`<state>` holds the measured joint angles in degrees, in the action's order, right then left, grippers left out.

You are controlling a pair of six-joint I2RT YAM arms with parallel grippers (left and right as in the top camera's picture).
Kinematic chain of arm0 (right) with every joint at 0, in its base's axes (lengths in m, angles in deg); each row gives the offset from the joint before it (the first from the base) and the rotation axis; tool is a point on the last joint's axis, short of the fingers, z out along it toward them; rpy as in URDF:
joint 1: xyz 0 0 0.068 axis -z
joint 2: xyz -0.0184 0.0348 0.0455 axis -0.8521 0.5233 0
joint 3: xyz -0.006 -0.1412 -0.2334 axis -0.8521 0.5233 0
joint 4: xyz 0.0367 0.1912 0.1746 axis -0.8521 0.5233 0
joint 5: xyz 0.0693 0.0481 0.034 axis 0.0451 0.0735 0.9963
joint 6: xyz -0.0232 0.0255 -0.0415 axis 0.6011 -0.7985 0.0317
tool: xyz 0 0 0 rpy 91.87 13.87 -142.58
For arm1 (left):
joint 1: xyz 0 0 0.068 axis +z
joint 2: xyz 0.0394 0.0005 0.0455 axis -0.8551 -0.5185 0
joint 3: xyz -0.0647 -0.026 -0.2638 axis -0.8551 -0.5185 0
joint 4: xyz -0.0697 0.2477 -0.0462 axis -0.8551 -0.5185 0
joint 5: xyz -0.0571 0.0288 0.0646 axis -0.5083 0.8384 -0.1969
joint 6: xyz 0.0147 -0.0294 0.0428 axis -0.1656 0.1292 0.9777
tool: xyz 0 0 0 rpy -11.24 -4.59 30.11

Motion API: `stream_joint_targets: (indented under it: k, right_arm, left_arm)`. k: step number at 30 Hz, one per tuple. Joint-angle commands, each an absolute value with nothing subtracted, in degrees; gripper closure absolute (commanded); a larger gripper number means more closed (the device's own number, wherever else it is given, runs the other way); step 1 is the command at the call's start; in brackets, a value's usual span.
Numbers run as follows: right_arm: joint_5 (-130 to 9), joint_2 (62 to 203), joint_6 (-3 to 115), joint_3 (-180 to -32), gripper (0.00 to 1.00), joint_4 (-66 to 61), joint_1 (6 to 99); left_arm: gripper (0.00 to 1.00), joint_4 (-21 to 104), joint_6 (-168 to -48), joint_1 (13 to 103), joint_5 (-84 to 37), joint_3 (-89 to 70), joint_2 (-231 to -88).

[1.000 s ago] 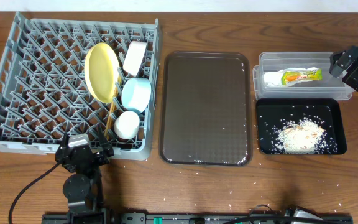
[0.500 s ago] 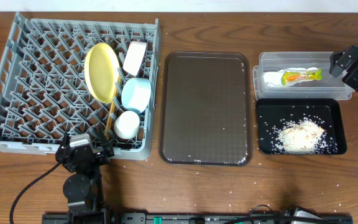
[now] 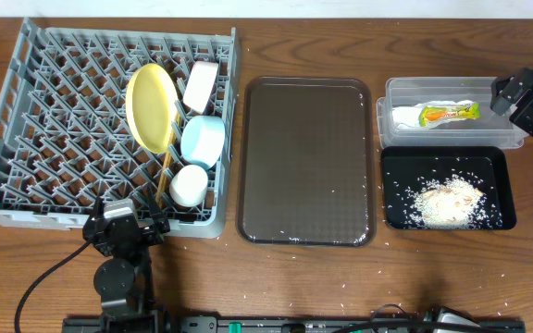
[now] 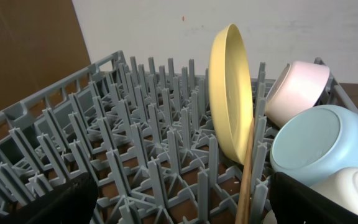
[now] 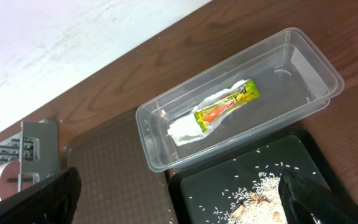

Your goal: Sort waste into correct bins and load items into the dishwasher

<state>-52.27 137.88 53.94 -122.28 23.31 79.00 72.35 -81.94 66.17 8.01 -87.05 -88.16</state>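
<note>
At the near left, the left gripper (image 3: 123,225) is hovering just beside the near wall of the grey rack (image 3: 54,120), its fingers released and spread wide with nothing between them. Inside the rack's right side, going away from it, the white bowl (image 3: 190,185) is resting on its side. 2 wooden chopsticks (image 3: 164,176) are leaning up between the pegs. The light blue bowl (image 3: 204,141) is lying tipped. The yellow plate (image 3: 151,106) is standing on edge, and the pale cup (image 3: 200,86) is sitting tilted against the far right corner. The left 2 thirds of the rack are showing only bare pegs.

In the middle, the brown tray (image 3: 306,157) is lying flat, with a few crumbs along its near edge.

At the right, the black tray (image 3: 396,185) is holding a heap of pale rice (image 3: 447,202). Touching its far edge, the clear tub (image 3: 387,97) is holding the crumpled white wrapper (image 3: 447,113), printed green, yellow and orange. The right gripper (image 3: 524,97) is hanging just beside the tub's right end, its fingers released and holding nothing.

Loose grains are dotting the wooden table (image 3: 340,277).
</note>
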Motion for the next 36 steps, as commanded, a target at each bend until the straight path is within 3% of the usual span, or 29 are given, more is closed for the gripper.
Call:
stream_joint_targets:
  k: [1, 14, 20, 25, 31, 36]
  right_arm:
    - [-52.4, 137.9, 53.5, -122.4, 0.01, 23.3, 79.2]
    - [-52.4, 137.9, 53.6, -122.3, 0.01, 27.3, 79.2]
    - [-52.7, 137.3, 61.9, -119.4, 0.01, 26.3, 76.9]
    - [-61.0, 133.0, 66.5, -108.8, 0.01, 13.4, 67.2]
    - [-71.7, 122.4, 70.3, -83.7, 0.01, -12.3, 50.7]
    - [-71.4, 114.2, 66.8, -66.7, 0.01, -29.4, 46.3]
  left_arm:
    - [0.11, 71.7, -81.4, 66.5, 7.7, -89.0, -87.8]
    - [0.11, 71.7, -81.4, 66.5, 7.7, -89.0, -87.8]
    - [0.11, 71.7, -81.4, 66.5, 7.7, -89.0, -87.8]
    - [0.11, 71.7, -81.4, 66.5, 7.7, -89.0, -87.8]
    - [0.11, 71.7, -81.4, 66.5, 7.7, -89.0, -87.8]
    - [0.11, 71.7, -81.4, 66.5, 7.7, -89.0, -87.8]
